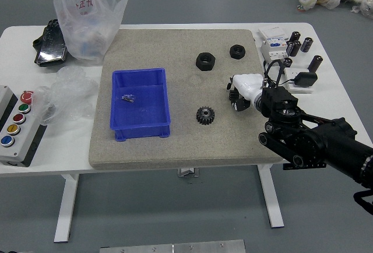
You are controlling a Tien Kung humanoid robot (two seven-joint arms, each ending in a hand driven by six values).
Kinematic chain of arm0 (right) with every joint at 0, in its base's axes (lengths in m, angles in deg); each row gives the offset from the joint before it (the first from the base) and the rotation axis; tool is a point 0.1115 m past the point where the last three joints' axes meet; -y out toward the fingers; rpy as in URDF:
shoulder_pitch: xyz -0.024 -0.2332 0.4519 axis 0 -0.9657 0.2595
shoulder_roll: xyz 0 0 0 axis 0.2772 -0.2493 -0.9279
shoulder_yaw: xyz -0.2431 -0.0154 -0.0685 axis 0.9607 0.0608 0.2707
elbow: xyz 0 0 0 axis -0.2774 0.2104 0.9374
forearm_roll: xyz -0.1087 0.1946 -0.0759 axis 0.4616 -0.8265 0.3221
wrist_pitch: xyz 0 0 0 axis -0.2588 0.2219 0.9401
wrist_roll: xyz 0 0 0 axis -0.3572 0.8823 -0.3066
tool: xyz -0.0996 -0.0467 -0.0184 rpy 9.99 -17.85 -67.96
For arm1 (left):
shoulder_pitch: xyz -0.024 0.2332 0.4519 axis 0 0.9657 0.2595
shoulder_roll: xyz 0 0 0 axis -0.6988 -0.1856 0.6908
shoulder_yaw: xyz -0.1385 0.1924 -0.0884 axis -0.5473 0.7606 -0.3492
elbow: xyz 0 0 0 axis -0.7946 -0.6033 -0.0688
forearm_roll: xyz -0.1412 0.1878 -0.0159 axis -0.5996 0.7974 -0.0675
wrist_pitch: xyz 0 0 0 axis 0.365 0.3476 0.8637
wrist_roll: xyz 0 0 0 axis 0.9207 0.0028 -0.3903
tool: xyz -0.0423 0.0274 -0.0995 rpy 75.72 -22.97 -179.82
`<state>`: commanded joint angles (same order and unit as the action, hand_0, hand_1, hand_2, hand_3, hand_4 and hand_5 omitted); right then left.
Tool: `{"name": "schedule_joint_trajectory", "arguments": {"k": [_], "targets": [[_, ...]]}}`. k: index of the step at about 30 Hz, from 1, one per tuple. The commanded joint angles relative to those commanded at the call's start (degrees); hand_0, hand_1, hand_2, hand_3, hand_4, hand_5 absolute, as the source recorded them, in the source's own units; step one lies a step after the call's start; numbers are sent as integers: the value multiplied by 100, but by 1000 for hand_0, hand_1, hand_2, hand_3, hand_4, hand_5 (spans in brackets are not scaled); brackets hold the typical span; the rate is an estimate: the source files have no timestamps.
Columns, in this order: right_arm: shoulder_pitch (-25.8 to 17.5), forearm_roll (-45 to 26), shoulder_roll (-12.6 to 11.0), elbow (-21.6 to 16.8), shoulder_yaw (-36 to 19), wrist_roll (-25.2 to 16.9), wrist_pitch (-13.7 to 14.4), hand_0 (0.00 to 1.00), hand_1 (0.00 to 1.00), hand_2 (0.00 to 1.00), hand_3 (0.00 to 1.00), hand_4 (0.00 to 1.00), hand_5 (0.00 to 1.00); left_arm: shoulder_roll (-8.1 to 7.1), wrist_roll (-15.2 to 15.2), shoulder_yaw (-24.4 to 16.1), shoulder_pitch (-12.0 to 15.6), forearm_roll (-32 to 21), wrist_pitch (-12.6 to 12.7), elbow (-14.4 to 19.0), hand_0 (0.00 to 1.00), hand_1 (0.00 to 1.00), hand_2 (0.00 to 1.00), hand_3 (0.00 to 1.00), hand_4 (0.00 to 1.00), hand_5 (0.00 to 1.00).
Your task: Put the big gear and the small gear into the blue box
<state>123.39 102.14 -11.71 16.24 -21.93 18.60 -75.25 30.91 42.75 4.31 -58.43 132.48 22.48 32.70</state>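
Note:
My right hand, black with a white covered part, reaches in from the right over the mat's right side. Dark shapes show at its far end; whether one of them is a gear in its grasp cannot be made out. A small black toothed gear lies on the mat between the blue box and that hand, touching neither. The open blue box stands on the mat's left part, with a small shiny metallic piece inside. No second toothed gear can be clearly identified. My left arm is out of view.
Two black rings lie on the mat behind the gear. Plastic bags and a button panel are at left. Several black cylinders and white boxes stand at the back right.

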Motion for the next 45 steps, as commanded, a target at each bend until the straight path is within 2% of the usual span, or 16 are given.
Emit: {"name": "schedule_joint_trajectory", "arguments": {"k": [10, 14, 16, 23, 27, 33, 35, 36, 41, 42, 45], "targets": [[-37, -80, 13, 57, 94, -71, 134, 507, 580, 421, 547, 697, 2, -2, 3, 12, 6, -18, 6, 0, 722, 598, 584, 679, 693, 510], [-59, 3, -24, -55, 31, -85, 171, 503, 579, 414, 542, 691, 2, -1, 6, 15, 12, -25, 11, -2, 722, 598, 585, 680, 693, 511], [-73, 86, -65, -217, -36, -72, 177, 503, 579, 414, 542, 691, 2, 0, 8, 21, 14, -34, 14, -2, 722, 598, 585, 680, 693, 511], [-104, 477, -136, -1142, -295, 0, 214, 504, 578, 411, 541, 696, 2, 4, 6, 10, 16, -19, 9, -2, 722, 598, 584, 680, 694, 511], [-188, 729, 14, -1677, -466, 21, 260, 499, 578, 415, 553, 699, 2, 11, 0, -1, 15, 0, 1, 0, 722, 597, 585, 681, 694, 513], [-270, 984, 404, -2422, -500, 63, 447, 491, 592, 454, 589, 716, 2, -4, -3, -31, 26, 47, -5, -2, 722, 598, 585, 681, 694, 518], [-255, 1063, 529, -2487, -413, 133, 512, 491, 592, 454, 589, 716, 2, -10, 0, -28, 26, 46, -4, -2, 722, 598, 585, 681, 694, 518], [-248, 1096, 581, -2495, -369, 170, 535, 495, 611, 525, 632, 674, 2, -10, 0, -28, 25, 48, -6, -1, 722, 598, 586, 680, 695, 520], [-200, 1166, 743, -2451, -176, 306, 654, 495, 611, 525, 632, 674, 2, 3, -27, -70, 40, 96, -22, 4, 722, 598, 586, 680, 695, 520], [-187, 1150, 759, -2432, -144, 310, 665, 530, 646, 614, 681, 526, 180, 4, -32, -80, 44, 107, -25, 5, 722, 598, 586, 681, 695, 521], [-156, 1030, 805, -2320, -58, 268, 667, 530, 646, 614, 681, 526, 180, 7, -44, -91, 50, 114, -28, 7, 722, 598, 586, 681, 695, 521]]}}
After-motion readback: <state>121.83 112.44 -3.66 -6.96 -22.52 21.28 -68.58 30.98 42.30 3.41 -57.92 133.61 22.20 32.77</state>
